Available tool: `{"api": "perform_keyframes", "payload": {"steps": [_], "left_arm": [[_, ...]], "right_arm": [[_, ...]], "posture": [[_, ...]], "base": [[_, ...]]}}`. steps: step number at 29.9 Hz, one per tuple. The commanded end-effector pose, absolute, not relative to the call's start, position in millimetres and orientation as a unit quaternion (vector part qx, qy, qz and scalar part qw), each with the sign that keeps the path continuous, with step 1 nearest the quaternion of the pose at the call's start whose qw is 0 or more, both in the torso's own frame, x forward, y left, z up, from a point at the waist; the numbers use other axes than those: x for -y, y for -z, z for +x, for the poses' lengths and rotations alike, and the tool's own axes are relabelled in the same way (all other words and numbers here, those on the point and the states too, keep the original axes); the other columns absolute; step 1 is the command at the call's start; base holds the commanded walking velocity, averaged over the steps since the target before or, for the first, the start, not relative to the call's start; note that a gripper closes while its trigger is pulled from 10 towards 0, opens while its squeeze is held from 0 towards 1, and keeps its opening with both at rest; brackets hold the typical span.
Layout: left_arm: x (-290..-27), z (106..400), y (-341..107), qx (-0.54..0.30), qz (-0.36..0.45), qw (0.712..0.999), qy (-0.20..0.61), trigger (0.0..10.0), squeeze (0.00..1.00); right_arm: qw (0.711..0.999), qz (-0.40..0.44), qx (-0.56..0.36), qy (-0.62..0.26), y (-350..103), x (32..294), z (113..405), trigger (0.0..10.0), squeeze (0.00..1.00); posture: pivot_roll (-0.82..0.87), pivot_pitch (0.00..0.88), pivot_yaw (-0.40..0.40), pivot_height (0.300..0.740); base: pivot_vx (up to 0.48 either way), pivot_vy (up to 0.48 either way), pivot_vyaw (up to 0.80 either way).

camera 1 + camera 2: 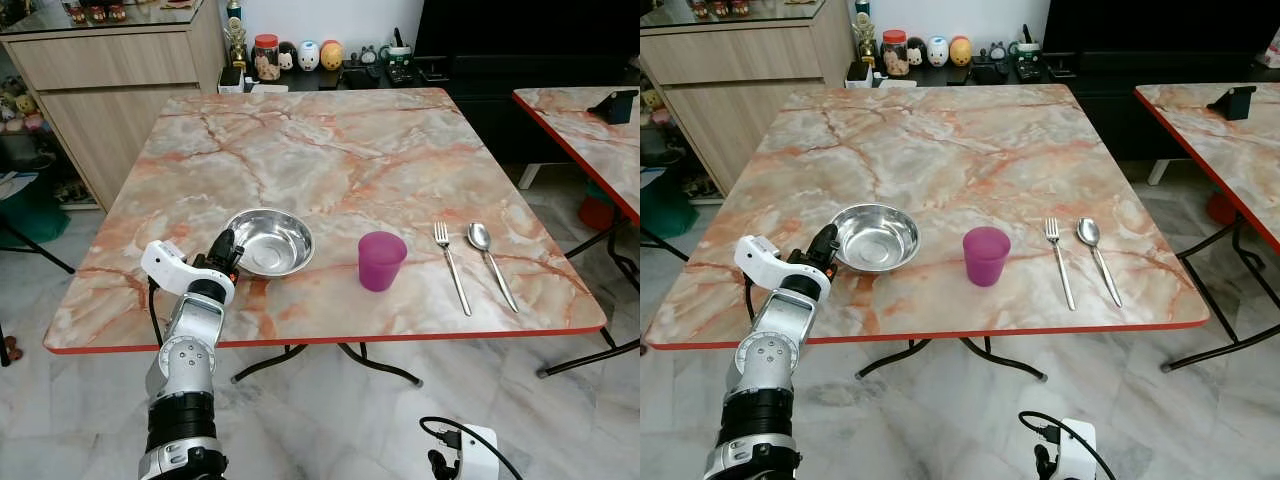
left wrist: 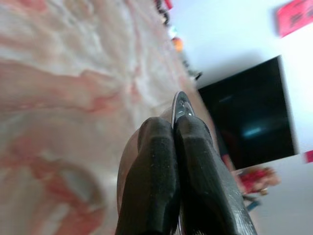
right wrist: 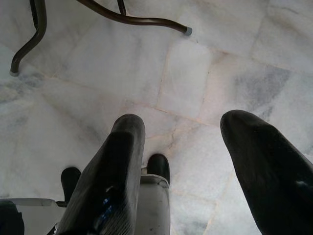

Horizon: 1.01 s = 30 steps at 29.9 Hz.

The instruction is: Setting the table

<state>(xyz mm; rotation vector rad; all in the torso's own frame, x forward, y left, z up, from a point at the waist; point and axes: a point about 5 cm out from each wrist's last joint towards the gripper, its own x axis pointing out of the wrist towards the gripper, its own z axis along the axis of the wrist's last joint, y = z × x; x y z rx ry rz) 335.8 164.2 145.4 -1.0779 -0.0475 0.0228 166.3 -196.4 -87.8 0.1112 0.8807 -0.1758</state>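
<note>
**The bowl is pinched by its thin rim, near the front edge of the table**

The steel bowl (image 1: 269,241) is held above the marble table (image 1: 330,160), near the front edge and toward the robot's left side. The left gripper (image 1: 228,252) is at the bowl's near-left rim. In the left wrist view its two black fingers (image 2: 151,181) are pressed almost together, and the thin bright edge of the bowl comes out between their tips. So I judge that they are closed on the rim.

To the right of the bowl, a little apart, stands a purple cup (image 1: 381,260). Further right a fork (image 1: 450,265) and a spoon (image 1: 491,262) lie side by side, with the handles pointing to the front edge.

The right gripper (image 3: 195,161) hangs low beside the robot, over the tiled floor (image 3: 195,73). Its fingers are wide apart and hold nothing.

How the bowl will handle, in my judgement: it is thin metal, so it is light and stiff, and it will not break. But it is smooth and polished, and the rim gives only a narrow place for the pads. A pinch on one side lets the bowl hang and turn around the fingers, or slip out. The hold should go deep over the rim, one finger inside and one outside, and the bowl should stay low and level. Sliding it on the table is also possible, because the marble surface looks smooth.
</note>
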Motion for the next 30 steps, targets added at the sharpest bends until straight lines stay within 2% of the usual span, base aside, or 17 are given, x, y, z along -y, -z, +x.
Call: {"api": "perform_keyframes", "payload": {"steps": [1,9,30], "left_arm": [[-163.4,338.4,-172.3,0.076,-0.536,0.840,0.021,10.0,0.00],[-159.7,335.4,-188.9,0.113,-0.552,0.824,0.062,10.0,0.00],[-158.7,333.0,-196.3,0.125,-0.535,0.833,0.072,10.0,0.00]], "right_arm": [[0.895,0.056,-0.433,0.088,89.7,197.0,162.2,10.0,0.00],[0.896,0.058,-0.431,0.088,89.4,196.9,162.8,10.0,0.00],[0.897,0.063,-0.428,0.088,88.9,197.4,163.4,10.0,0.00]], "posture": [[0.05,0.000,-0.015,0.724],[0.05,0.000,-0.015,0.724],[0.05,0.000,-0.017,0.724]], "base": [[0.000,0.000,0.00],[0.000,0.000,0.00],[0.000,-0.432,0.00]]}}
